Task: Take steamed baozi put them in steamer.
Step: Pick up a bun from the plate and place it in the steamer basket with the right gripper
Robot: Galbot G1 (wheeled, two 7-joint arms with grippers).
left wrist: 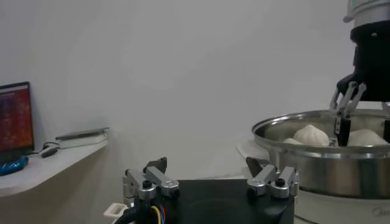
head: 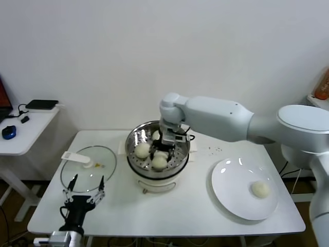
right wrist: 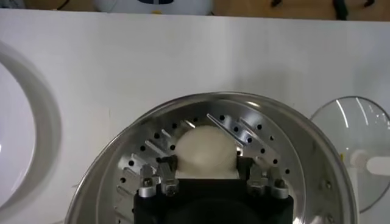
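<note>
Right gripper [right wrist: 207,173] sits low inside the round shiny steel steamer basket [head: 134,135], fingers clamped on a smooth white dome-shaped dough bun [right wrist: 206,149]; the bun is between the fingertips, directly beneath the wrist, over the perforated floor on the basket's near side. Just beside the gripper, on its left and far sides, two more white buns [head: 142,150] rest in the basket. Judgement: the release depends on the bun being straight below the hand with bare floor under it; being round, it has no long axis to align. Farther off, on the right arm's side, one bun [head: 260,189] lies on the large white plate [head: 226,193]. Left gripper [head: 85,187] hangs idle, fingers apart, by the flat glass lid [head: 77,172].
</note>
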